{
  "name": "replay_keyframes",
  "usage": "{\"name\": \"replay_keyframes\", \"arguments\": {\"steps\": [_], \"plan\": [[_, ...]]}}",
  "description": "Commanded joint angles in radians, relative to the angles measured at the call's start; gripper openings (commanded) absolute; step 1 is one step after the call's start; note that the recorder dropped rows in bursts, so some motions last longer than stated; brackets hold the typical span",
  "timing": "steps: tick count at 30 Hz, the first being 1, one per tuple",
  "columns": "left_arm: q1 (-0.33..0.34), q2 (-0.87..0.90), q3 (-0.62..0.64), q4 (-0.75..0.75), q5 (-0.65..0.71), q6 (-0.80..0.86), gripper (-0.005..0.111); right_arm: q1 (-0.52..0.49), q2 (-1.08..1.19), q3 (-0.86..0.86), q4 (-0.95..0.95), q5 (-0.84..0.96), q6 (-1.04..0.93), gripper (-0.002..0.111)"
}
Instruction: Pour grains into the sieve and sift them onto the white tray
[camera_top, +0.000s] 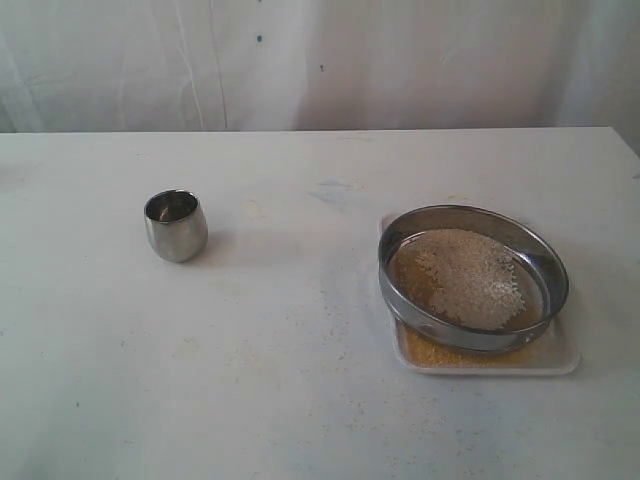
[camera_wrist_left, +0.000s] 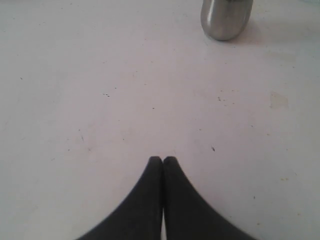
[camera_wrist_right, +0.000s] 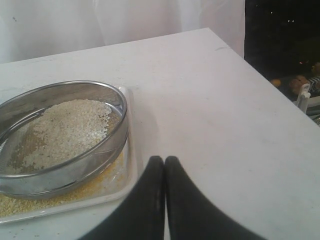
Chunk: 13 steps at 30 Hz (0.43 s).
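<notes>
**Sieve on the tray, both grippers empty**

On the table (camera_top: 300, 400), at the lower right of the exterior view, the white tray (camera_top: 560, 362) carries the sieve (camera_top: 470, 340). Pale coarse grains (camera_top: 465, 280) lie on the mesh, and fine yellow ones dust the tray beneath. The steel cup (camera_top: 176, 226) stands upright at centre left. The right gripper (camera_wrist_right: 164, 160) is nearer, with the sieve just off beside its tips. The left gripper (camera_wrist_left: 163, 160) faces the cup. Both pairs of jaws are pressed together, holding nothing.

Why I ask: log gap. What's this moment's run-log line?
left hand shut; right hand shut; sieve on white tray; grains in sieve; cup upright, apart
</notes>
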Motion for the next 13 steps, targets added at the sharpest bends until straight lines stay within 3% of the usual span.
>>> {"name": "replay_keyframes", "arguments": {"steps": [1,13], "plan": [[-0.002,-0.004,0.005,-0.002,-0.010,-0.002,0.000,-0.005,-0.004,0.002,-0.010,-0.002,-0.002,0.000],[-0.002,-0.004,0.005,-0.002,-0.052,-0.002,0.000,-0.005,-0.004,0.002,-0.010,-0.002,-0.002,0.000]]}}
